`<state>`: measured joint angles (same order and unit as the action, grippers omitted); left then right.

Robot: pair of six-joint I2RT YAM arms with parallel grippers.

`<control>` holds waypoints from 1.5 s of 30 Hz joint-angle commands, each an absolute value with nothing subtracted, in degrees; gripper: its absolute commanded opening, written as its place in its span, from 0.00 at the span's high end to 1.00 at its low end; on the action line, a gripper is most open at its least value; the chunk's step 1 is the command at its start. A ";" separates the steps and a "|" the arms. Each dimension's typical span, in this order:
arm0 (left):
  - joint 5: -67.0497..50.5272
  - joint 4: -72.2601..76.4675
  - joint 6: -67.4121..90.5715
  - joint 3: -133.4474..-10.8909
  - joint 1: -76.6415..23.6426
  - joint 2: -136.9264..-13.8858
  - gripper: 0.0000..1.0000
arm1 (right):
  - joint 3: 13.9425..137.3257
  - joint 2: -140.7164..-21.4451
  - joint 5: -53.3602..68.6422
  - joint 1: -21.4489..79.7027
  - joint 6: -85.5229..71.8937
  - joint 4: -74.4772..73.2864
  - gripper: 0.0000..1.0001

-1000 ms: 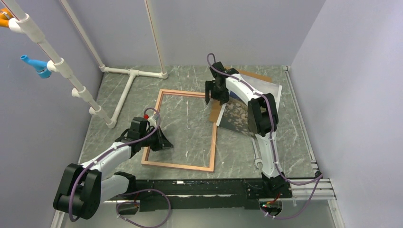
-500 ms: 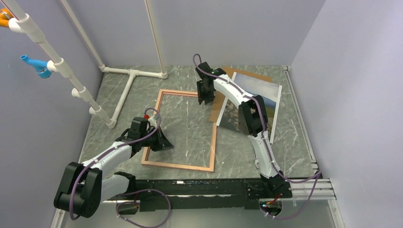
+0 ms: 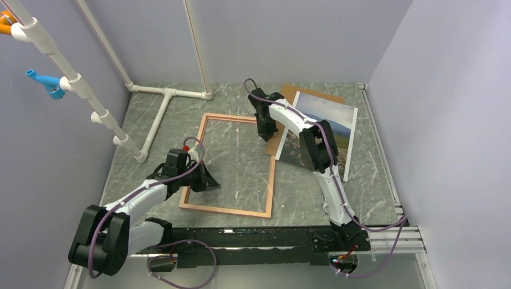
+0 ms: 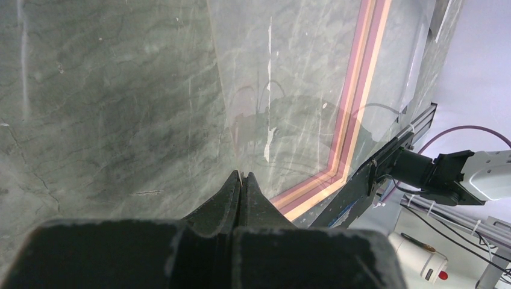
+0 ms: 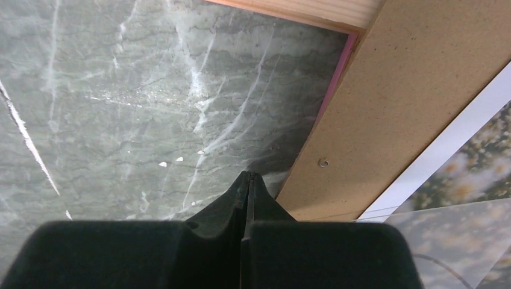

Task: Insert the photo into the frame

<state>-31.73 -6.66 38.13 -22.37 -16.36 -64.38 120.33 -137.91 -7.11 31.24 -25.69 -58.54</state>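
Left gripper (image 4: 242, 179), jaws together, holds the edge of a clear sheet above the frame (image 3: 226, 211); right gripper (image 5: 248, 176), closed empty, sits beside the board (image 5: 373, 108) beneath the photo (image 3: 328, 120).

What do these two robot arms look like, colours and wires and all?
The left arm and right arm are white tubes with chunky black joints, each trailed by a purple cable. The left gripper and right gripper are black, tapering to wedge-shaped fingers.

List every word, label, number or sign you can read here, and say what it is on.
No text can be read in any view.
The photo shows only a landscape, no caption.
The frame and the brown backing board carry no lettering.
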 commanded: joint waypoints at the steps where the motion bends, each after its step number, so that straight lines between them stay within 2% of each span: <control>1: -32.25 -5.99 36.61 -21.77 -16.36 -64.95 1.00 | 118.43 -134.53 -11.98 31.03 -24.62 -62.61 1.00; 30: -31.65 -6.33 36.65 -21.30 -16.39 -64.60 1.00 | 100.73 -122.98 -11.59 24.11 -23.13 -58.06 1.00; 37: -31.86 -5.90 36.65 -21.38 -16.43 -65.23 1.00 | 99.93 -121.45 -9.81 22.84 -22.81 -57.69 0.99; 39: -31.96 -5.99 36.66 -21.46 -16.43 -65.09 1.00 | 99.66 -120.58 -7.95 22.67 -22.71 -57.48 0.91; 42: -32.30 -5.66 36.59 -21.34 -16.43 -64.85 1.00 | 98.01 -118.55 -4.84 22.19 -22.80 -56.42 0.70; 45: -33.05 -5.22 36.17 -21.35 -16.53 -64.71 1.00 | 95.87 -116.84 -2.45 21.74 -22.94 -55.50 0.61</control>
